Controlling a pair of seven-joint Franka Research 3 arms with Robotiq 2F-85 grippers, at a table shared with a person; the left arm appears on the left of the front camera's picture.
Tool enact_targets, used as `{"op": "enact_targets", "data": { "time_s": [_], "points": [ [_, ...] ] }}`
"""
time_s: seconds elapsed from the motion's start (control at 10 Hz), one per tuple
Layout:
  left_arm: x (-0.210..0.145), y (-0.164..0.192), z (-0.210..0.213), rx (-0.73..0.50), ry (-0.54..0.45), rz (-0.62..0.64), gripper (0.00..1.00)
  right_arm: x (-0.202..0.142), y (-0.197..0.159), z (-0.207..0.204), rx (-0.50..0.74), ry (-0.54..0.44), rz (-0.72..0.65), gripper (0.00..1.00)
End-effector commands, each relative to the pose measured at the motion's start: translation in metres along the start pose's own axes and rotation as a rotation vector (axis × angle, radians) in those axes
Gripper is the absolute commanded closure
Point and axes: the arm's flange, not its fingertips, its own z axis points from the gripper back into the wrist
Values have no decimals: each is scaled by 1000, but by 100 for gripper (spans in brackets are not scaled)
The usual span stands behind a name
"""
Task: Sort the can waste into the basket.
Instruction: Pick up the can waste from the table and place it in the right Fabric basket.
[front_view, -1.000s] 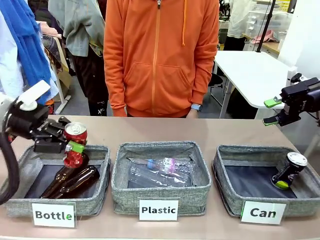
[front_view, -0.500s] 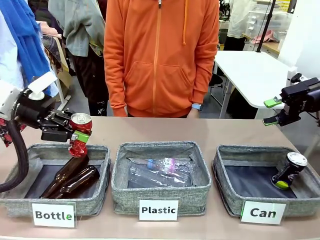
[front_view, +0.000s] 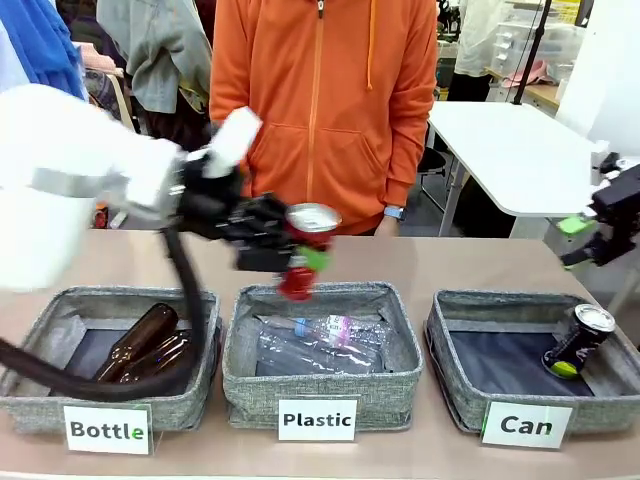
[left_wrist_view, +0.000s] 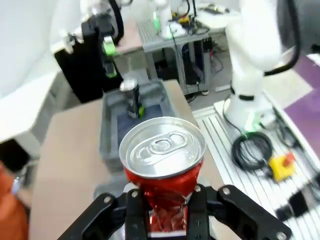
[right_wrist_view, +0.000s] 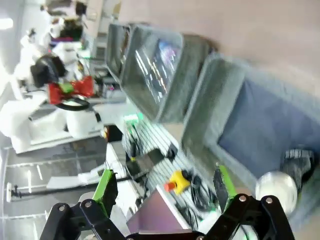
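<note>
My left gripper (front_view: 298, 264) is shut on the dented red can (front_view: 303, 250) and holds it in the air above the far rim of the middle basket. In the left wrist view the red can (left_wrist_view: 162, 160) stands upright between the fingers, silver top toward the camera. The black can (front_view: 578, 340) leans in the right corner of the grey basket (front_view: 452, 385) labelled "Can", and it also shows as a black can (left_wrist_view: 131, 97) ahead. My right gripper (front_view: 588, 240) hangs open beyond that basket at the far right. In the right wrist view the open gripper (right_wrist_view: 165, 187) looks down on the black can (right_wrist_view: 287, 180).
A "Bottle" basket (front_view: 30, 400) at the left holds brown glass bottles (front_view: 140, 345). The "Plastic" basket (front_view: 240, 385) in the middle holds clear bottles (front_view: 320, 340). A person in an orange hoodie (front_view: 320, 110) stands at the table's far side.
My left arm has swung right with the red can, from above the "Bottle" basket to above the "Plastic" basket's far rim. The right gripper has shifted slightly right and down.
</note>
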Motion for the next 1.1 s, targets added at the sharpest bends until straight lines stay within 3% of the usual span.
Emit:
{"op": "enact_targets", "data": {
  "time_s": [0.0, 0.2, 0.4, 0.5, 0.6, 0.7, 1.0],
  "points": [
    [23, 61, -67, 31, 47, 1, 74, -49, -10, 34, 0, -8, -26, 0],
    [49, 83, -155, 105, 27, 71, 74, -88, -29, 60, 16, -103, -59, 0],
    [64, 99, -243, -22, 114, 93, 74, -128, -47, 83, 77, -228, -54, 0],
    [69, 106, -281, -141, 174, 53, 74, -146, -59, 91, 127, -333, -51, 0],
    [69, 113, -304, -258, 205, 34, 74, -158, -68, 92, 160, -359, -21, 0],
    [71, 115, -325, -285, 220, 46, 74, -139, -53, 93, 61, -238, -91, 0],
    [74, 116, -350, -228, 287, 16, 74, -139, -53, 93, 61, -238, -91, 0]
  ]
}}
